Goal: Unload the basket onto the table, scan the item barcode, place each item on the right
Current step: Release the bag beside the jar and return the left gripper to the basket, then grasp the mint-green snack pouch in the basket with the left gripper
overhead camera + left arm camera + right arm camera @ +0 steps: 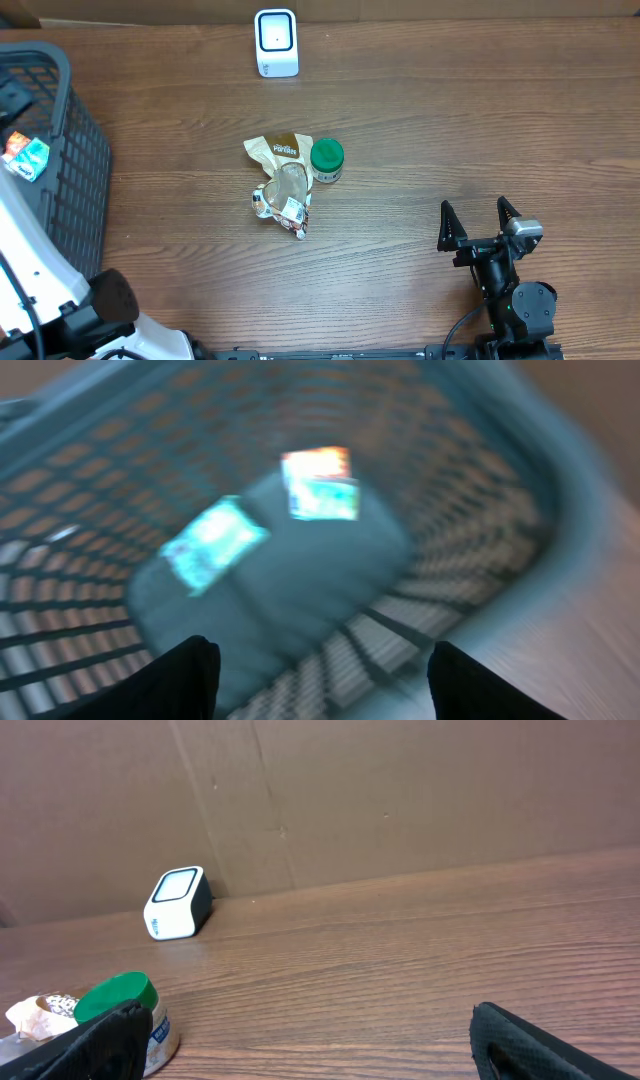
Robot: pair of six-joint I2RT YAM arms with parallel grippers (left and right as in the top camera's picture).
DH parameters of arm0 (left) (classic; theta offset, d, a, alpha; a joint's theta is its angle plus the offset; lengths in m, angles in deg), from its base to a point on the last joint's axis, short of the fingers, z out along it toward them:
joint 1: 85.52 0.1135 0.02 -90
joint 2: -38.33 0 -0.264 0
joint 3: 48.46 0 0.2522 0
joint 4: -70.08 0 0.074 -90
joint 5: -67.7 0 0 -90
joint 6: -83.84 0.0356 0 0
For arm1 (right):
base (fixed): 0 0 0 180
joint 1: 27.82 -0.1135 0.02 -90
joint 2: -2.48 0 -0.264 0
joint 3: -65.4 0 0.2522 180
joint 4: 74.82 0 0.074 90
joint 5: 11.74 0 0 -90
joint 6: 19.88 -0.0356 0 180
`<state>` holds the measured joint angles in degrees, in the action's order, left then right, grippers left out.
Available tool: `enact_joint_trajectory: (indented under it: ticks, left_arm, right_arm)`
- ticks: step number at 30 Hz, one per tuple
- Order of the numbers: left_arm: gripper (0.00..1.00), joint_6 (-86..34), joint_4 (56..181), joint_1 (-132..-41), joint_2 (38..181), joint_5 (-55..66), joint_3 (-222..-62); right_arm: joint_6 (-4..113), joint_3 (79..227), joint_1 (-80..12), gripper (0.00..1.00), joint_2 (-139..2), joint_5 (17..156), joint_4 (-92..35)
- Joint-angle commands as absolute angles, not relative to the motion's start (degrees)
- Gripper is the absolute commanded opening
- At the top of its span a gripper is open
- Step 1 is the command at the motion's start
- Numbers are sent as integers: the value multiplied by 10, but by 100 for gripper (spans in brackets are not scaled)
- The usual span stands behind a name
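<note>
The small white box scanner (pixel 276 43) stands at the tabletop's (pixel 450 120) far edge, ready for barcodes. A crumpled tan snack bag (pixel 281 183) and green-lidded round jar (pixel 327 160) lie mid-tabletop. The left gripper (pixel 325 685), over the dark mesh basket (pixel 85 160), and the right gripper (pixel 480 222) both have fingers spread, empty. The basket's bright packets (pixel 320 485) look blurry.

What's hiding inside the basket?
A bluish packet and an orange-topped packet lie on the floor of the basket, too blurry to read. From overhead the white left arm covers part of it.
</note>
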<state>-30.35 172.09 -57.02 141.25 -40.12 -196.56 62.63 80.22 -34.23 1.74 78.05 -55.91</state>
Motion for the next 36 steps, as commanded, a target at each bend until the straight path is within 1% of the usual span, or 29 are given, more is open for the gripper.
enact_joint_trajectory:
  ticks: [1, 8, 11, 12, 13, 17, 19, 20, 21, 23, 24, 26, 28, 31, 36]
  left_arm:
    - [72, -319, 1703, -526, 1412, -452, -1900]
    - [68, -197, 1603, -474, 1412, -452, -1757]
    - [59, -114, 1548, -457, 1412, -458, -1689]
    - [52, -93, 1527, -446, 1412, -476, -1656]
    - [52, -93, 1511, -438, 1412, -486, -1636]
    - [54, -87, 1426, -400, 1412, -486, -1545]
    - [57, -78, 1378, -390, 1412, -481, -1510]
    - [61, -62, 1352, -387, 1413, -471, -1493]
    - [66, -37, 1328, -386, 1414, -451, -1477]
    - [75, 22, 1284, -386, 1419, -402, -1448]
    - [76, 51, 1264, -386, 1422, -382, -1436]
    - [72, 93, 1227, -387, 1429, -371, -1415]
    - [71, 106, 1201, -387, 1435, -375, -1402]
    - [70, 106, 1182, -382, 1452, -396, -1398]
    - [70, 106, 1164, -369, 1482, -398, -1398]
  right_arm:
    - [627, 796, -341, 100, 23, 784, -562]
    - [627, 796, -341, 100, 23, 784, -562]
    - [627, 796, -341, 100, 23, 784, -562]
    - [627, 796, -341, 100, 23, 784, -562]
    - [627, 796, -341, 100, 23, 784, -562]
    - [627, 796, -341, 100, 23, 784, -562]
    - [627, 796, -341, 100, 23, 784, -562]
    - [627, 796, -341, 100, 23, 784, -562]
    - [627, 796, -341, 100, 23, 784, -562]
    - [627, 796, -341, 100, 23, 784, -562]
    - [627, 796, -341, 100, 23, 784, -562]
    - [627, 796, -341, 100, 23, 784, -562]
    - [627, 796, -341, 100, 23, 784, -562]
    - [627, 796, -341, 100, 23, 784, -562]
    - [627, 796, -341, 100, 23, 784, -562]
